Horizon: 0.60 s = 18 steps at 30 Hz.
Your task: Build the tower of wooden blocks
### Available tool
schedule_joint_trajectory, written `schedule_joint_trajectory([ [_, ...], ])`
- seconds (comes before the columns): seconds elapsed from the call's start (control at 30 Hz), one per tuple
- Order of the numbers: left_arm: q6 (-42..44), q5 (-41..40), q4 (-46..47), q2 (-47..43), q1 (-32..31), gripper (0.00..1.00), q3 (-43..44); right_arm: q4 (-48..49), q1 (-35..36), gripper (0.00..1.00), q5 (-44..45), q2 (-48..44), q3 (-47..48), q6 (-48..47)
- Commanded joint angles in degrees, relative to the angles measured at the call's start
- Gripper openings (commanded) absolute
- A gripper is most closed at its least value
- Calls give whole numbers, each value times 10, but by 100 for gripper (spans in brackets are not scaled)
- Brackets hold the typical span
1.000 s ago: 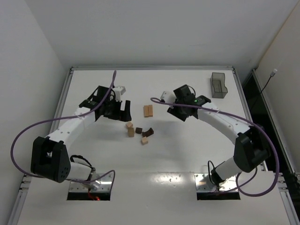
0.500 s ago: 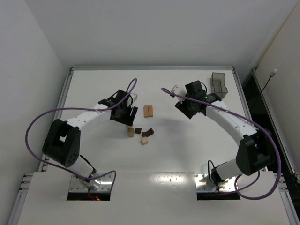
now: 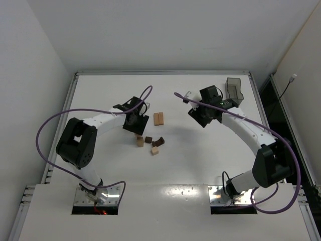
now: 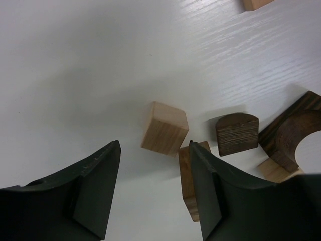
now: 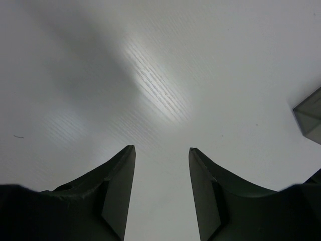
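a white table (image 3: 100, 165) sits in a plain white room. the wood block tower is not up yet; its little blocks (image 3: 155, 150) lie loose in the middle of the table. the left gripper (image 4: 153, 150) hangs just over a tan cube (image 4: 164, 128), fingers about half apart. the right gripper (image 5: 161, 149) is over bare table near the grey container (image 5: 310, 118), fingers apart too. the cube looks light, hard and smooth, so i would pinch its two flat sides.
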Motion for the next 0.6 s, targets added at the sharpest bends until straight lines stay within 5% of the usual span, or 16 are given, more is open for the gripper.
schedule_joint_trajectory([
  [0.0, 5, -9, 2, 4, -5, 51, 17, 0, -4, 44, -11, -13, 25, 11],
  [0.57, 16, -4, -4, 38, -16, 46, 29, 0, -4, 44, -22, 2, 36, 11],
])
